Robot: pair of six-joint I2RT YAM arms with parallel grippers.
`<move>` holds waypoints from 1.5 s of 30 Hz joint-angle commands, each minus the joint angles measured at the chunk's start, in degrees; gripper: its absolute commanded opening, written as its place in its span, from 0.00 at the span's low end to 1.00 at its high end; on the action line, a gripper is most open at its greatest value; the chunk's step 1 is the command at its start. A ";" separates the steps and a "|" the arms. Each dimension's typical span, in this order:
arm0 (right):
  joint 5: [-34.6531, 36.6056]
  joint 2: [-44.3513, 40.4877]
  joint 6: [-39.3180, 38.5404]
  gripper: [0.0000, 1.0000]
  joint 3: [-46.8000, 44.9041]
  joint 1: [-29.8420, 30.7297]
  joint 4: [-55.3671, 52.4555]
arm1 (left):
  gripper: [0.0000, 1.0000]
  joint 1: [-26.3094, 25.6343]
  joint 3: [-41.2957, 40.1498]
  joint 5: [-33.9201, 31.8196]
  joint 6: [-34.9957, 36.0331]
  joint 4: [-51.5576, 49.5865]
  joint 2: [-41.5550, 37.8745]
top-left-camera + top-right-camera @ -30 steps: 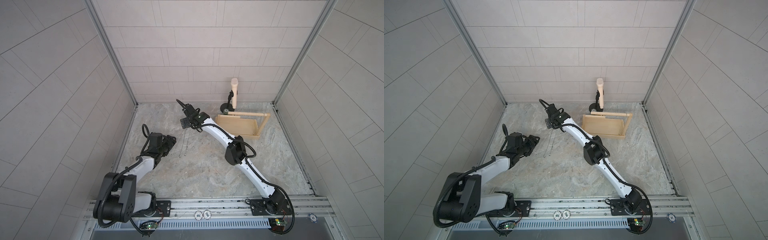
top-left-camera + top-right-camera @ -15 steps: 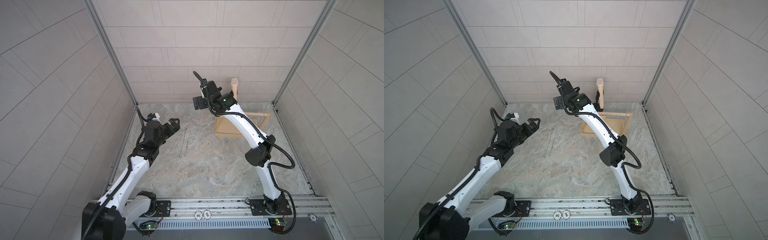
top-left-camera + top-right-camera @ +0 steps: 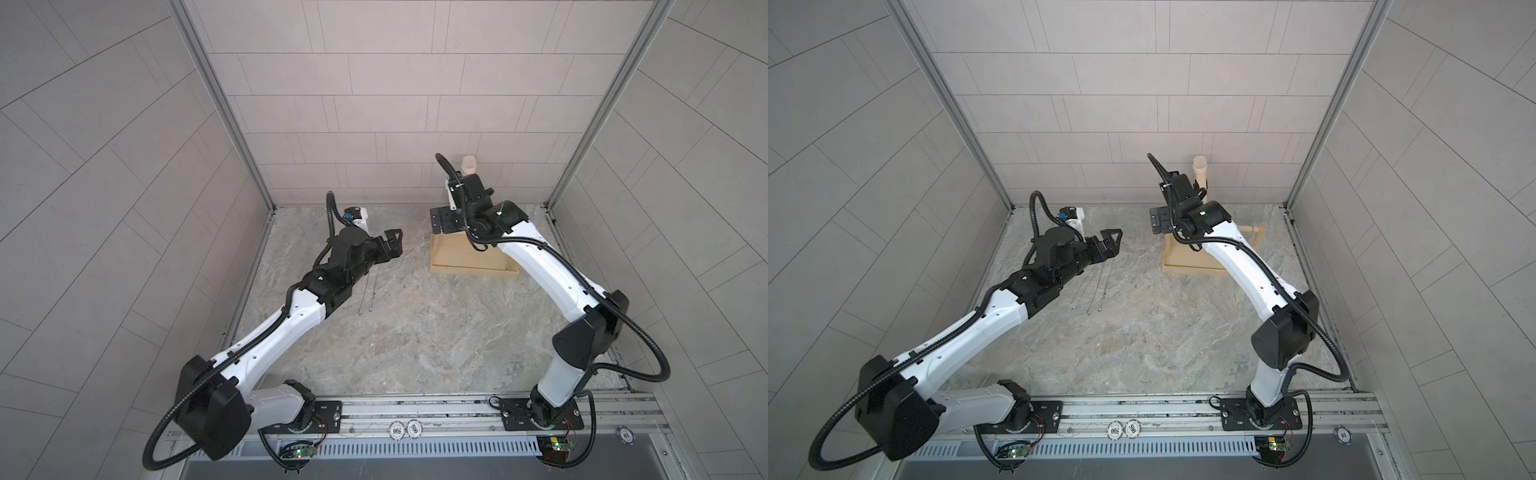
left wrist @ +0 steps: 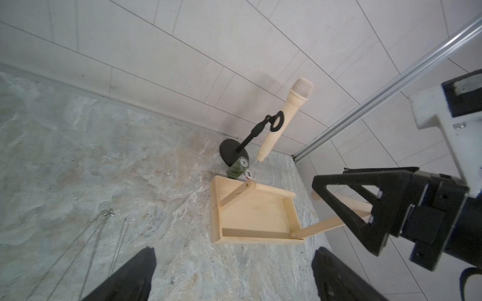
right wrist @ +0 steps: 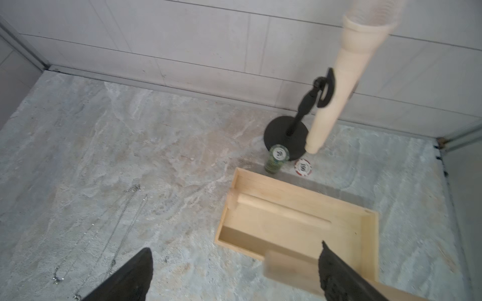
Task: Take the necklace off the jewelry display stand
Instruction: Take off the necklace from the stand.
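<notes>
When looking down in both top views, find the left gripper raised above the marble floor, jaws spread wide, holding nothing. Find the necklace off the rack, stretched in thin strands on the floor beside the left arm, well apart from the jewelry display stand. See the right gripper over the stand's end nearer that arm, equally wide and empty. Catch only the head of a cream microphone from above. Turn to the left wrist view for more: a black round base, a green chip stack and a red-and-white chip between base and tray, plus one black triangular finger of the right gripper before the stand's upright end frame. Get the same chips, blurred, from the right wrist view. Spot two white chips and a blue chip on the front rail only from above.
</notes>
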 commanded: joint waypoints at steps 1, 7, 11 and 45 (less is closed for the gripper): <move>-1.52 -9.29 2.93 1.00 -8.77 -5.29 4.78 | 1.00 -5.32 4.46 -6.38 7.02 4.58 4.16; -3.95 -24.95 5.18 0.98 -26.14 -15.34 11.08 | 1.00 -12.36 14.63 -9.00 15.59 6.94 14.61; -7.20 -27.13 6.24 0.96 -31.00 -21.16 11.21 | 1.00 -14.50 21.27 -9.04 19.66 5.48 21.02; -23.62 -18.16 4.32 0.71 -43.19 -32.34 35.36 | 1.00 -11.91 20.14 -2.08 12.50 10.19 27.44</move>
